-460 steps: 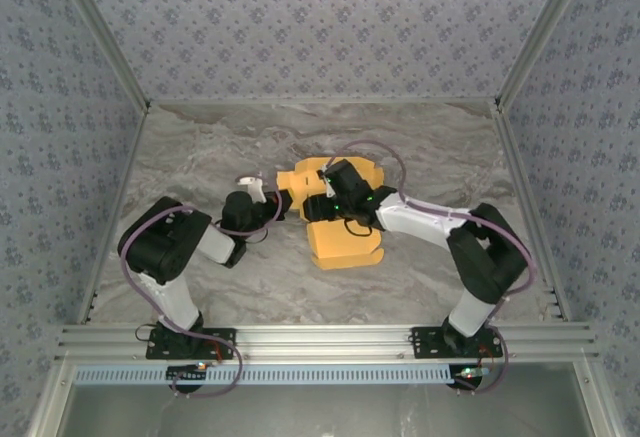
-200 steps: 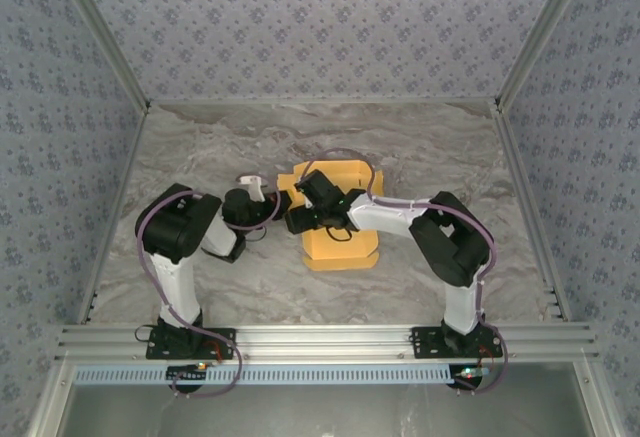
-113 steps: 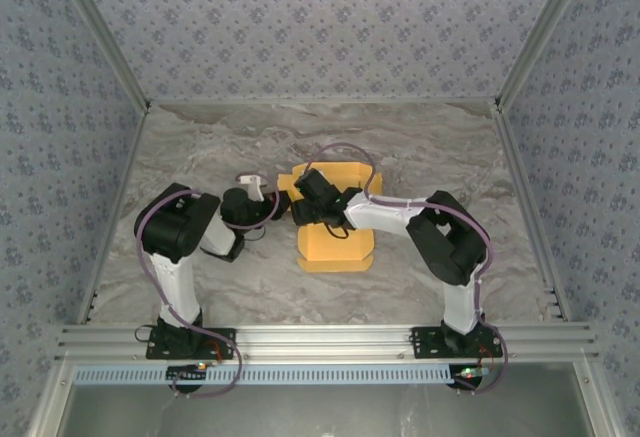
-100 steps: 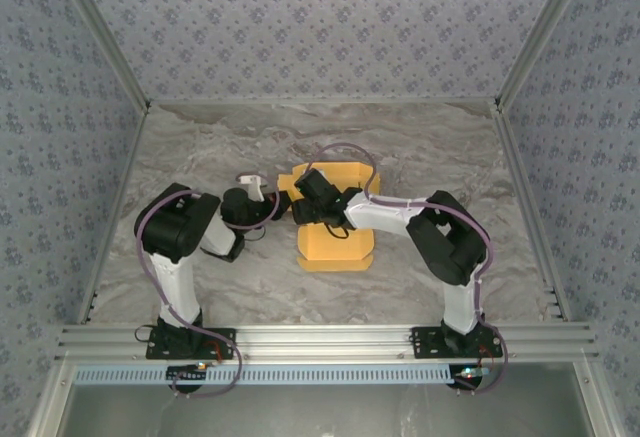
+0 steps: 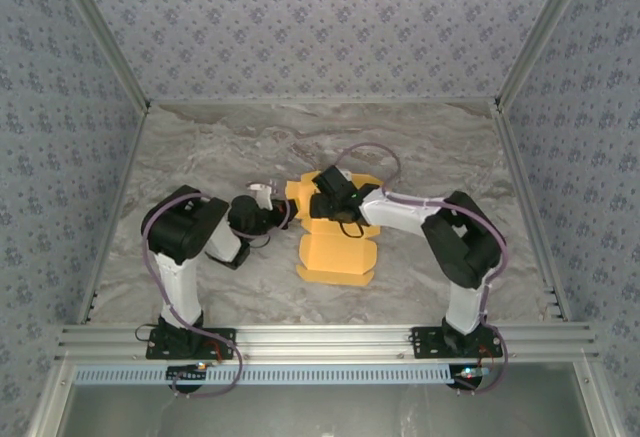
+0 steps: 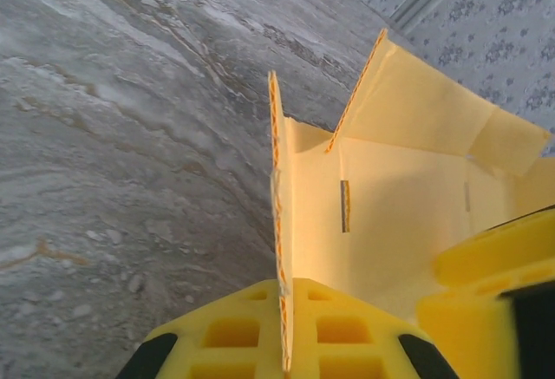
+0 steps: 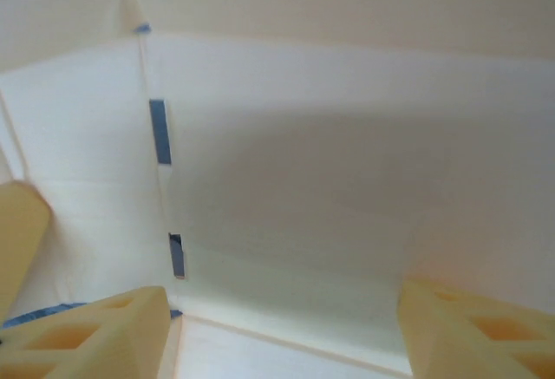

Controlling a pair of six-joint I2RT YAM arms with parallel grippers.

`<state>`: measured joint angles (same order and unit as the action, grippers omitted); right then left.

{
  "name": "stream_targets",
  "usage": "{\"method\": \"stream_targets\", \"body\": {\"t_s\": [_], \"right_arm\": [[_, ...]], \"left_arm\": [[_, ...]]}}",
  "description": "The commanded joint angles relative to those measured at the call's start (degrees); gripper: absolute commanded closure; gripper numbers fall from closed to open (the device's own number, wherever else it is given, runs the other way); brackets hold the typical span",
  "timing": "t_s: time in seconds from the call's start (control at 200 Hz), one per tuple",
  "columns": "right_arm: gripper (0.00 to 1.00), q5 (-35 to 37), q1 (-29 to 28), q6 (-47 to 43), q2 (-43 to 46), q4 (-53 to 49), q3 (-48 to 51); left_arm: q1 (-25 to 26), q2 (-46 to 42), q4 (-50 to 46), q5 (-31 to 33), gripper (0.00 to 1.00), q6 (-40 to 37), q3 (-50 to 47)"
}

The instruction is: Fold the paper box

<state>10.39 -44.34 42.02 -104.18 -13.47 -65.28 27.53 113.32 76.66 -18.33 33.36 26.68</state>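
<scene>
Since half a second before, the paper box (image 5: 338, 252) has been turned slightly and drawn towards the near edge of the table (image 5: 200, 157), and the right gripper (image 5: 325, 200) has been carried to the right.

**Left:** the left gripper (image 5: 287, 213) is clenched on the upright left wall of the box. In the left wrist view the thin card edge is pinched between its yellow fingers (image 6: 234, 344).

**Centre:** the box is seen lying on the marbled table between the two arms. It is partly folded, with walls raised at the far end and a flap spread flat at the near end.

**Right:** the right gripper is lowered over the far part of the box. In the right wrist view its fingers (image 7: 87, 331) are held wide apart, released, facing the inner card surface (image 7: 303, 179).
</scene>
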Motion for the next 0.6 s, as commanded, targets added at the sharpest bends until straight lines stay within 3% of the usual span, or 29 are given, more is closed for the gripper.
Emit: {"method": "stream_targets", "body": {"t_s": [0.0,0.045,0.09,0.13,0.18,0.25,0.36,0.47,0.6], "right_arm": [[0.27,5.44,-0.92,13.61,5.57,-3.83,0.35],[0.37,9.03,-1.39,19.65,7.53,-7.20,0.03],[0.66,12.52,-1.89,26.34,9.67,-11.45,-0.33],[0.70,14.78,-2.33,30.15,11.39,-13.39,-0.51],[0.55,15.05,-2.46,32.73,13.26,-12.30,-0.33],[0.20,12.38,-1.72,35.82,14.73,-9.76,0.14],[0.01,4.96,1.71,43.83,13.88,-6.45,-0.01],[0.00,-3.48,5.92,51.18,9.58,-3.13,-2.22],[0.00,-13.64,10.05,53.02,2.88,-2.89,-9.59]], "left_arm": [[1.25,-1.18,3.85,4.64,1.00,-3.65,-0.89],[1.79,-1.47,3.94,5.75,1.00,-3.85,-0.92],[2.55,-1.93,3.94,6.71,1.00,-4.46,-1.01],[3.11,-2.36,3.78,7.35,1.00,-4.98,-1.01],[3.70,-2.79,3.35,8.04,1.00,-5.24,-0.95],[4.10,-3.19,3.30,8.86,1.00,-4.82,-0.99],[4.53,-3.20,3.98,9.57,1.00,-5.41,-0.91],[4.99,-3.36,4.02,10.50,1.00,-5.94,-1.01],[5.47,-3.72,4.02,10.53,1.00,-7.21,-0.86]]}}
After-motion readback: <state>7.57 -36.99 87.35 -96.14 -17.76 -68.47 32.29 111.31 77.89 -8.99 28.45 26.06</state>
